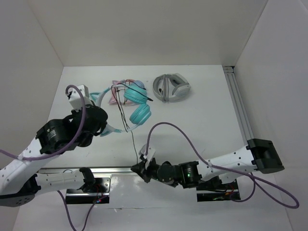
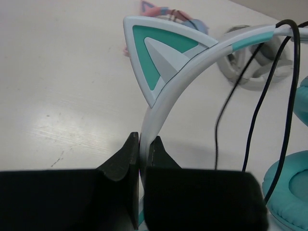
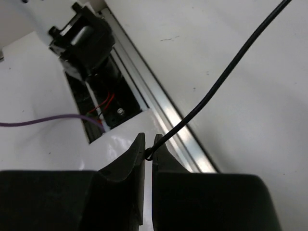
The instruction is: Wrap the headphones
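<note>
The teal headphones hang in the air above the middle of the table, one ear cup stacked behind the other. Their pale headband arcs to the left and carries a teal-and-white cat ear. My left gripper is shut on that headband just below the ear, seen from above at the left gripper. The thin black cable loops over the cups and runs straight toward the near edge. There my right gripper is shut on the cable, which is pinched at the tips of the right gripper.
Pink-and-blue cat-ear headphones lie partly under the teal pair. Grey-white headphones sit to the right of them. An aluminium rail runs along the right side, another rail along the near edge. White walls enclose the table.
</note>
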